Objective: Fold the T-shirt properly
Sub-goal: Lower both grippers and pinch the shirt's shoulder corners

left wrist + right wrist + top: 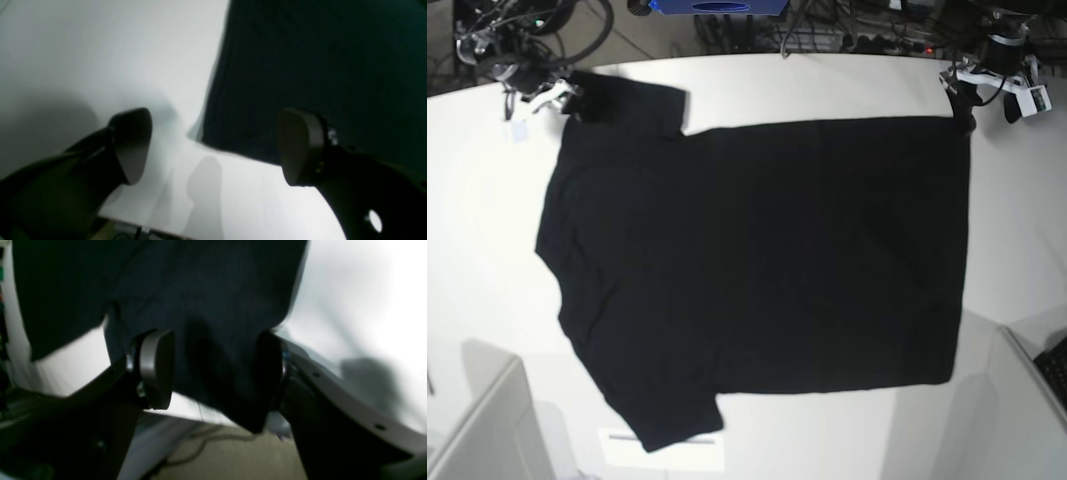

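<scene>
White tabletop (827, 85) fills the base view; cables and dark equipment (527, 20) crowd its far edge, and a blue box (722, 6) sits at top centre.

T-shirt (757, 270): black, spread flat across the middle of the table, plain side up, no print showing. Sleeves toward the view's left, one at upper left, one at lower left. Straight hem runs down the view's right side. A white label or paper strip (662, 447) lies under the lower sleeve.

Right gripper (557, 95): at the upper-left sleeve in the base view. Right wrist view shows the two pads (156, 368) apart, with a bunched fold of the black cloth (206, 323) lying in the gap between them. The pads do not press together on it; whether either pad touches the cloth cannot be told from the blur.

Left gripper (967, 100): at the upper-right hem corner in the base view. Left wrist view shows the gripper (213, 146) with jaws wide apart, black cloth and bare table between them. The hem corner of the shirt (317, 66) lies in the gap between the fingertips, one pad (298, 146) overlapping the cloth edge in view.
</scene>
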Robot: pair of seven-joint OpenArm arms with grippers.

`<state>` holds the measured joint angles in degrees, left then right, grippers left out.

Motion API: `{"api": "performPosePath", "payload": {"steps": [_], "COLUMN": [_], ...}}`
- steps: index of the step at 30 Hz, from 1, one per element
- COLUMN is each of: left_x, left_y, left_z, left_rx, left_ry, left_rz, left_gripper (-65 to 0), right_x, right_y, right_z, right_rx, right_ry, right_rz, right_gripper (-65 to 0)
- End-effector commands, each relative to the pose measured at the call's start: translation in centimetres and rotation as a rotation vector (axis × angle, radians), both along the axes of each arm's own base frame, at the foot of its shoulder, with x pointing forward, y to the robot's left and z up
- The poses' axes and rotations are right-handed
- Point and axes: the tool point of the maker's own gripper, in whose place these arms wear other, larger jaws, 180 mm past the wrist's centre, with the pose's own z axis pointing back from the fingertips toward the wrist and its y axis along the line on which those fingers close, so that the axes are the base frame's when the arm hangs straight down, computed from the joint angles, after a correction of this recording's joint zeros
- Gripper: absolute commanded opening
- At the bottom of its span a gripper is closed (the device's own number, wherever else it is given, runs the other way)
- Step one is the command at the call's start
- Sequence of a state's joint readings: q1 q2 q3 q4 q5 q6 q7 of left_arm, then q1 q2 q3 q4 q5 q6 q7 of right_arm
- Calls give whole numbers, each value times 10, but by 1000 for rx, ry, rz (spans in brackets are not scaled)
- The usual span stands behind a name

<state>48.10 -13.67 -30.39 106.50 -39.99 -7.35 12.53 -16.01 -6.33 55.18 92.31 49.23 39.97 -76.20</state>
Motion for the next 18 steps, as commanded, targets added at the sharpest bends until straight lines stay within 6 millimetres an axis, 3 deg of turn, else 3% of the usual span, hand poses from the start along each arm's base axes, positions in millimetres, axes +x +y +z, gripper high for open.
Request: {"api": "performPosePath", "payload": {"steps": [1,11,12,16,18], "left_x": [2,3,6,3,7], "left_y": [3,1,0,9,10], "left_z": [8,6,7,-1,-3], "left_rx": [15,0,-21,-158,-194], "left_ry": [-25,-27,-43,-74,-87], "left_rz": [-2,-2,8,104,117], "left_gripper": [-89,-89,-89,-89,-89], "right_x": [-17,-11,-11,-13,-14], "right_y": [-7,-8,-7,1,5], "right_z": [-11,-10,-11,-23,-29], "right_rx": [-42,-44,-40,22,51], "right_ry": [98,84,85,111,123], "right_rz": [39,41,40,27,23], "right_gripper": [-287,-309,-354,-639,-650]}}
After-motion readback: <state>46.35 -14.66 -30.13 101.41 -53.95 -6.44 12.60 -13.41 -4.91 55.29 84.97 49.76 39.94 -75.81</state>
